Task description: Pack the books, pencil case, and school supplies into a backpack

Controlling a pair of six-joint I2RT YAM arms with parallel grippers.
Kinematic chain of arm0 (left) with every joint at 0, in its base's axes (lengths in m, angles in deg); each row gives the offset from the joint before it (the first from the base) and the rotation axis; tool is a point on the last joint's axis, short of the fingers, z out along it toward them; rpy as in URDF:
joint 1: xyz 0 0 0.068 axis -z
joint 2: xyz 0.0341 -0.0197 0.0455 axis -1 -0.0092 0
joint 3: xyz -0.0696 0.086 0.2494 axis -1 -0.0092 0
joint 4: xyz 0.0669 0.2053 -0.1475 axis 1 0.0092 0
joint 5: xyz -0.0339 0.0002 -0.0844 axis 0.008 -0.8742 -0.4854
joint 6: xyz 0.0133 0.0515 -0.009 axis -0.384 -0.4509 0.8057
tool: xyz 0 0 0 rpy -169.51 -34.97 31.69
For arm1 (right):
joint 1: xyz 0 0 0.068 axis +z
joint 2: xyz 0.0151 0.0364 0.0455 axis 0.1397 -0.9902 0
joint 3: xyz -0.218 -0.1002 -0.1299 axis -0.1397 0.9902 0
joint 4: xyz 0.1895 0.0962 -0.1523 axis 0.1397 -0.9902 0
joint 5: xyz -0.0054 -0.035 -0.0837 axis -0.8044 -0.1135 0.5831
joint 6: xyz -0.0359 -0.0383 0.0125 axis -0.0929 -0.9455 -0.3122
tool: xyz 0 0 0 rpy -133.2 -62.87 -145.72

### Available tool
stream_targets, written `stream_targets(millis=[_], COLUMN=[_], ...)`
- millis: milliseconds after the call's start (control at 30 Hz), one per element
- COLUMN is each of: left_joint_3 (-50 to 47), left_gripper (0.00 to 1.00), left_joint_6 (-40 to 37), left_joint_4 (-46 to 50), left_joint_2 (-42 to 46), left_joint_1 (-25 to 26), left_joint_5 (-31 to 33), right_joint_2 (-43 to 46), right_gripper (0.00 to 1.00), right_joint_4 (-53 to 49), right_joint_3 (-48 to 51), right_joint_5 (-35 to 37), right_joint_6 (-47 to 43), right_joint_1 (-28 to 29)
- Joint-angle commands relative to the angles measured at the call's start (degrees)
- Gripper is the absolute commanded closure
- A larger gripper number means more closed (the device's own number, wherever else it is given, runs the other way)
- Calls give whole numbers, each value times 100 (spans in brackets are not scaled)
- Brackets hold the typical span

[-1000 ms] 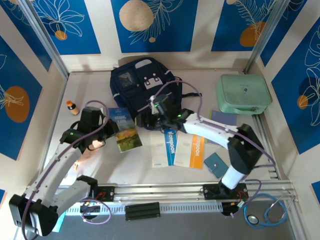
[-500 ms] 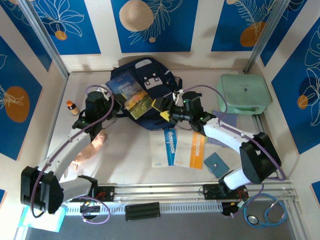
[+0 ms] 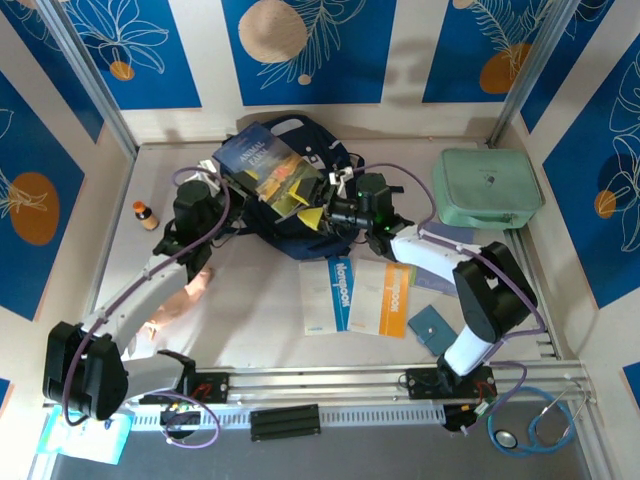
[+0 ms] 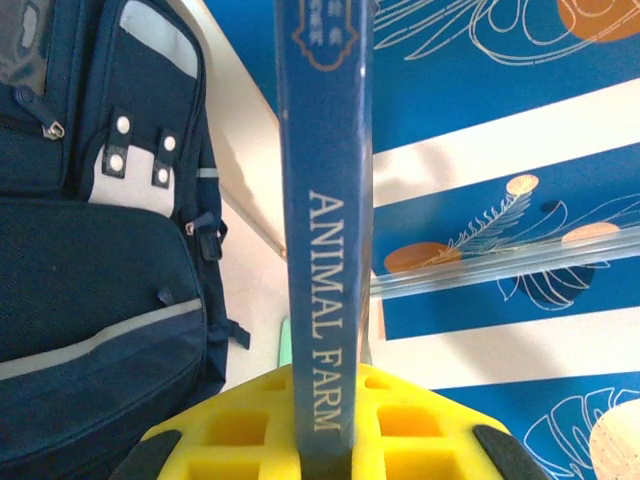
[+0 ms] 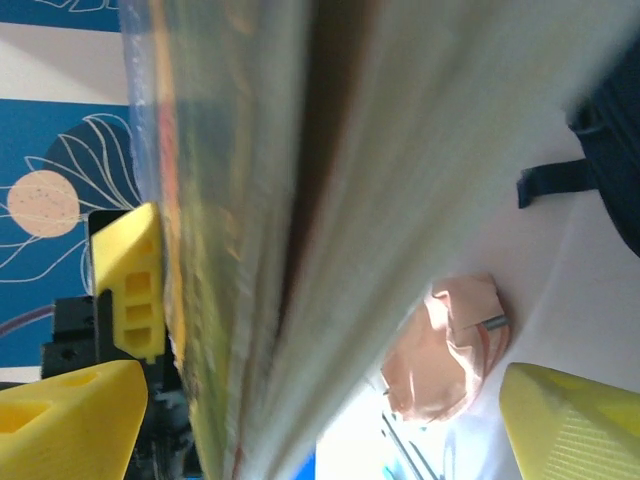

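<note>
My left gripper (image 3: pixel 228 190) is shut on the spine end of the Animal Farm book (image 3: pixel 268 168) and holds it tilted in the air over the navy backpack (image 3: pixel 262 222). In the left wrist view the blue spine (image 4: pixel 325 200) is clamped between the yellow fingers (image 4: pixel 230 430), with the backpack (image 4: pixel 90 270) at left. My right gripper (image 3: pixel 318 202) stands open at the book's right edge. The blurred pages (image 5: pixel 330 200) pass between its wide-apart fingers (image 5: pixel 70 420). Two white books (image 3: pixel 328 293) (image 3: pixel 392 298) lie flat on the table, with a teal booklet (image 3: pixel 432 328) beside them.
A mint-green zip case (image 3: pixel 487 188) lies at the back right. A small orange-capped bottle (image 3: pixel 146 214) stands at the left, and a pink pouch (image 3: pixel 188 292) lies under the left arm. A stethoscope (image 3: pixel 530 425) hangs off the front right rail.
The left arm has lifted the Animal Farm book off the table and carried it up over the backpack. The right gripper has moved from the backpack's front to the book's edge, jaws wider.
</note>
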Motion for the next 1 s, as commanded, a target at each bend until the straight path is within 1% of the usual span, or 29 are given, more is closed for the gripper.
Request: stream_targets(millis=[0, 67, 100, 167, 267, 400, 533, 700, 733, 800, 900, 933, 967], left_joint_3=[-24, -2, 26, 81, 22, -15, -41, -59, -68, -77, 5, 51, 93], left_gripper=[100, 100, 100, 100, 100, 100, 100, 100, 98, 82, 52, 45, 40], left_joint_6=[125, 51, 21, -52, -31, 10, -4, -120, -154, -279, -693, -907, -1138], left_joint_4=[-612, -573, -480, -254, -249, -71, 68, 405, 481, 619, 1080, 1321, 1523], left_joint_2=[174, 206, 223, 259, 311, 379, 427, 509, 516, 525, 521, 516, 507], left_joint_1=[67, 85, 93, 113, 144, 148, 149, 148, 149, 146, 153, 152, 156], left_joint_5=[87, 120, 138, 162, 197, 244, 297, 429, 456, 476, 432, 407, 383], right_joint_2=[-139, -199, -211, -204, -229, -337, -353, -126, -48, 95, 409, 535, 661], right_gripper=[14, 25, 28, 32, 36, 42, 60, 74, 78, 87, 96, 98, 100], right_joint_4=[376, 347, 313, 243, 430, 690, 763, 667, 605, 411, -43, -257, -454], right_joint_3=[-276, -352, -367, -360, -312, -363, -349, -60, -6, 64, 180, 198, 227], right_joint_5=[-63, -27, 45, 267, 521, 662, 756, 987, 1026, 1104, 1297, 1350, 1412], right_joint_6=[195, 265, 286, 279, 248, 266, 259, 90, 22, -177, -542, -722, -886], right_joint_1=[-37, -4, 35, 133, 209, 226, 236, 208, 196, 174, 110, 73, 33])
